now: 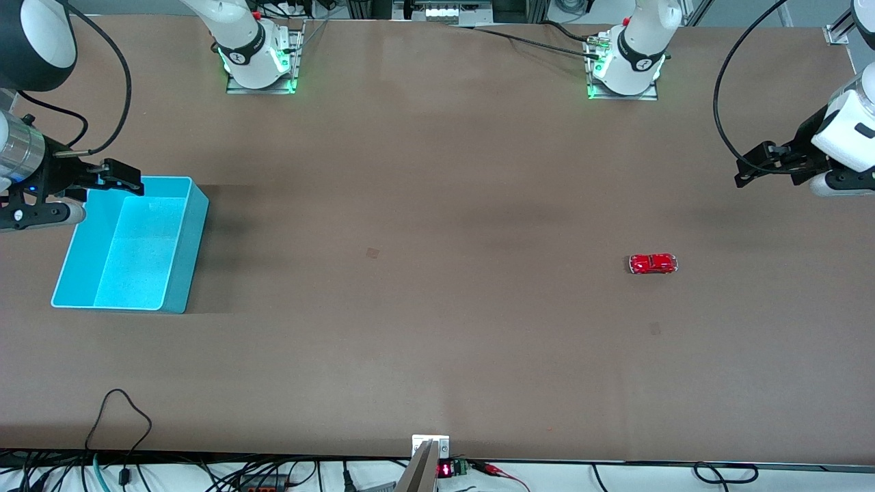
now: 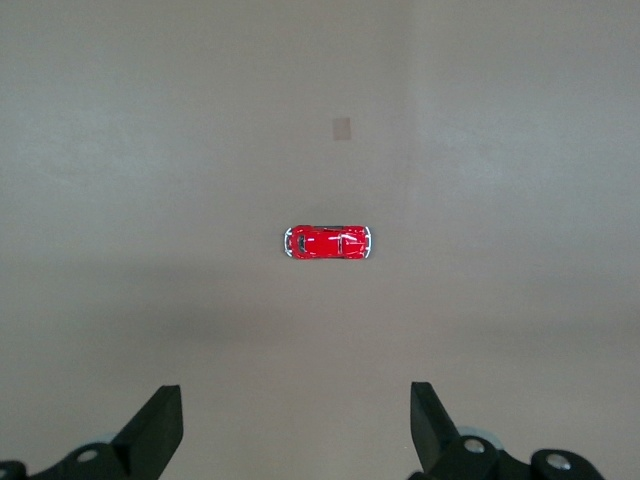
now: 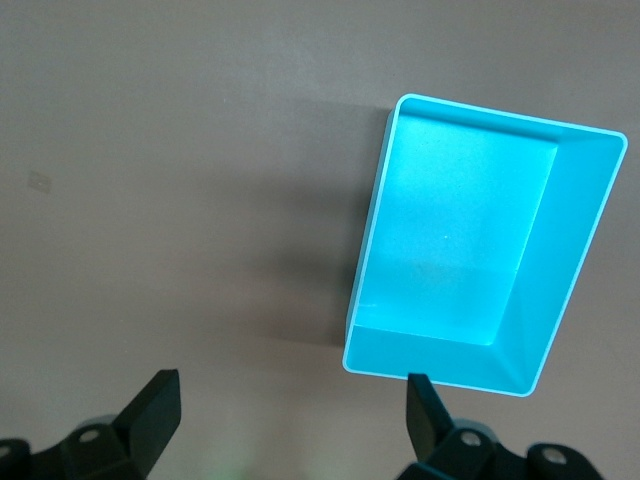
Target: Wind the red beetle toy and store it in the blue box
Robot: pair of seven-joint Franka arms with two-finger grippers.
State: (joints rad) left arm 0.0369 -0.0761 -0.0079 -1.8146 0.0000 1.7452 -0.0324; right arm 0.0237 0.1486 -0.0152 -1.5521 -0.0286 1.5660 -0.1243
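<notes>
Red beetle toy [image 1: 653, 264] on its wheels on the bare brown table [image 1: 424, 205], toward the left arm's end, well apart from the blue box [image 1: 130, 244], which sits at the right arm's end. Untouched by either gripper.

Left gripper [image 1: 748, 167] up in the air over the bare table at its own end, well apart from the toy. Fingers [image 2: 160, 425] spread wide, nothing between them. In the left wrist view, toy [image 2: 328, 242] lined up between the two fingertips but clear of both — broadside to the gripper.

Right gripper [image 1: 123, 176] over the rim of the box, at the corner farthest from the front camera. Fingers [image 3: 155, 405] likewise apart and holding nothing.

Right wrist view: box [image 3: 485, 245] interior open to sight, no contents; one fingertip overlapping the rim in the picture, contact not confirmed. Toy not seen in this view — seen only in the front and left wrist views. Small faint square mark [image 2: 342, 128] on the table near the toy, clearest in the left wrist view.
</notes>
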